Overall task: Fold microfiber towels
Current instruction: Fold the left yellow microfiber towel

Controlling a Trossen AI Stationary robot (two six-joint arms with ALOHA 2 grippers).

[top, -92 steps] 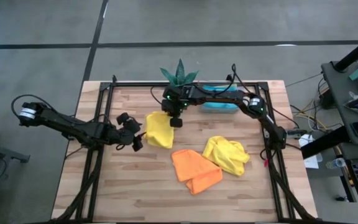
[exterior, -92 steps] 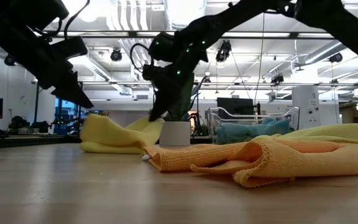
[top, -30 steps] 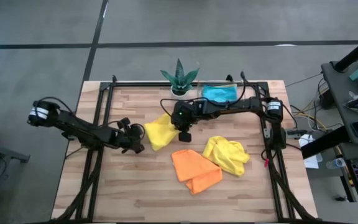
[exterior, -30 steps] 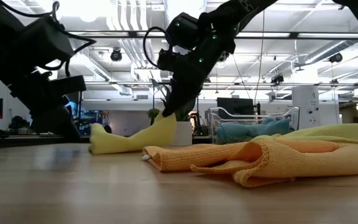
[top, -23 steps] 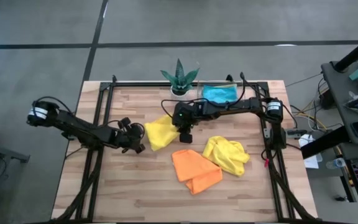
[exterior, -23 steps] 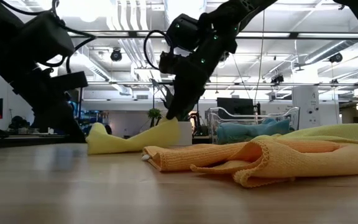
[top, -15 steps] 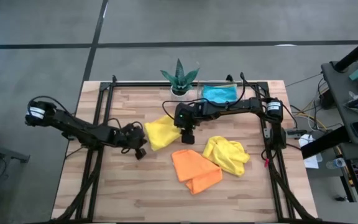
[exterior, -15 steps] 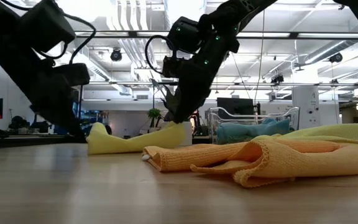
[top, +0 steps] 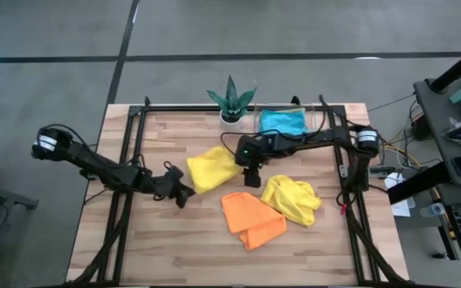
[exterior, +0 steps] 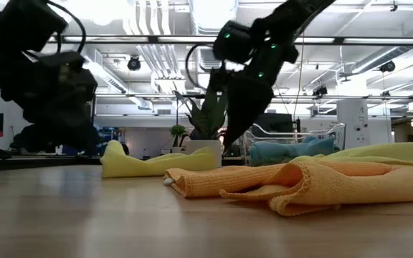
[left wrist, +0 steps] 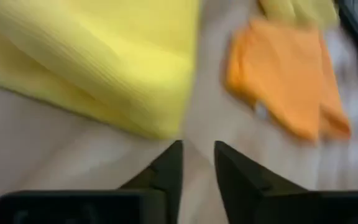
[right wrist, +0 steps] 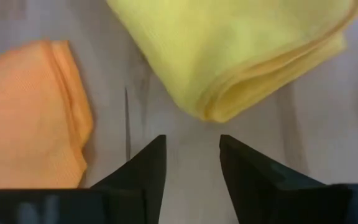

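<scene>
A folded bright yellow towel (top: 212,168) lies flat on the wooden table (top: 134,248); it also shows in the low view (exterior: 149,163). My left gripper (top: 181,193) stands open just off its left near corner, with the towel's edge (left wrist: 104,68) ahead of the fingers. My right gripper (top: 252,178) hangs open just right of the towel, above bare wood, facing the towel's folded edge (right wrist: 241,62). An orange towel (top: 250,218) and a crumpled second yellow towel (top: 291,199) lie nearer the front. A blue towel (top: 282,121) lies at the back.
A spiky green potted plant (top: 230,99) stands at the table's far edge beside the clear tray (top: 296,106) that holds the blue towel. Dark frame rails (top: 126,208) run along both sides of the table. There is bare wood at the near left.
My right gripper has let go of the yellow towel's raised right end and gone toward the table's right edge. That end has dropped, and the towel now lies flat and folded. My left gripper has rolled about and drawn slightly toward the near edge, off the towel's left corner.
</scene>
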